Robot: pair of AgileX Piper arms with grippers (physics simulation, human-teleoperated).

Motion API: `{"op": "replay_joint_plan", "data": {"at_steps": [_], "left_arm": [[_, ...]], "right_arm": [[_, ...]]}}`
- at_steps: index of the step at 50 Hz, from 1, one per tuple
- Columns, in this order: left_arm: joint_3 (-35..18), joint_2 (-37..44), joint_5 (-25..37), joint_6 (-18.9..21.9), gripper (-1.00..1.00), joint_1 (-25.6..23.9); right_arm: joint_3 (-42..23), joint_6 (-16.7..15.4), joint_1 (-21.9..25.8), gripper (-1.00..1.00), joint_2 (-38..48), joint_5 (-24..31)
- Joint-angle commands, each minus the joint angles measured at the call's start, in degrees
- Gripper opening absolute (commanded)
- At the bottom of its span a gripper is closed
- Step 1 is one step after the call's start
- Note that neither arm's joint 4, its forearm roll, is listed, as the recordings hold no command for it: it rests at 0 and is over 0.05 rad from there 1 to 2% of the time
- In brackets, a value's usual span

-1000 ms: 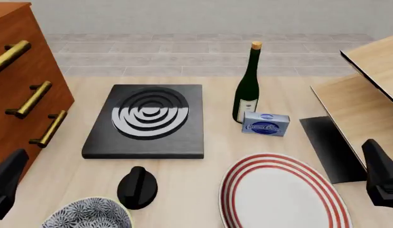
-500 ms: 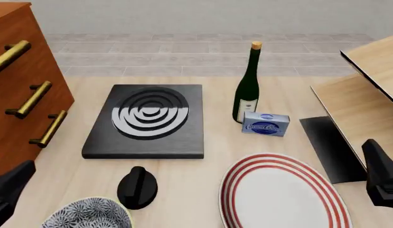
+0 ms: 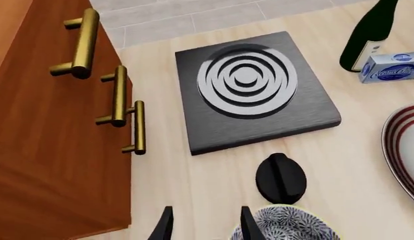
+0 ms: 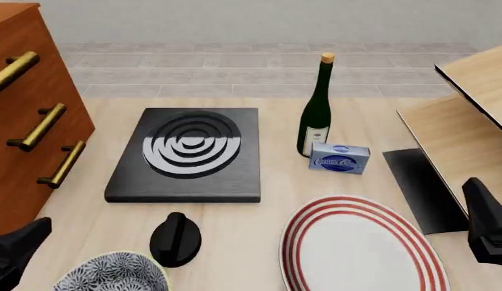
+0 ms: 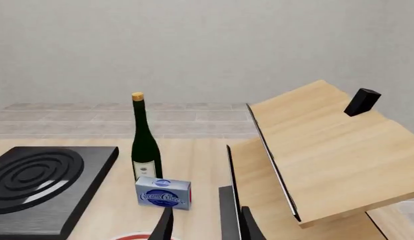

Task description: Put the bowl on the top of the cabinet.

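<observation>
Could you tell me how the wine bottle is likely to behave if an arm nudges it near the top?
The wine bottle stands upright, tall and slim on a narrow base, so it would probably tip. It looks like rigid glass, likely slippery. Once down, its round body could roll toward the blue box beside it.

The bowl [image 4: 112, 273] at the front view's seven o'clock is cut by the lower edge. The cabinet [image 4: 25, 115] at nine o'clock loses its top and left side. The box [image 4: 339, 158] label is too small, possibly reading cream cheese.
</observation>
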Motion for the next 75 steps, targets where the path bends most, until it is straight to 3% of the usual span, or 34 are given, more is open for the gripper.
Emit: {"op": "replay_joint_plan", "data": {"at_steps": [1,18,24,42,62,75], "left_arm": [[-1.2,0.9,3.3,1.6,1.0,0.3],[-3.6,2.7,8.3,3.3,1.0,-2.4],[-4.9,3.3,10.5,2.2,1.0,-3.3],[-8.7,3.9,15.9,3.6,1.0,-3.2],[-5.6,2.7,21.9,3.4,1.0,-10.3],[-4.4,3.2,22.8,3.7,1.0,-12.3]], "right_arm": [[0.0,0.0,0.0,1.0,0.0,0.0],[0.0,0.0,0.0,1.0,0.0,0.0],[0.0,0.0,0.0,1.0,0.0,0.0],[0.0,0.0,0.0,1.0,0.0,0.0],[0.0,0.0,0.0,1.0,0.0,0.0],[0.0,0.0,0.0,1.0,0.0,0.0]]}}
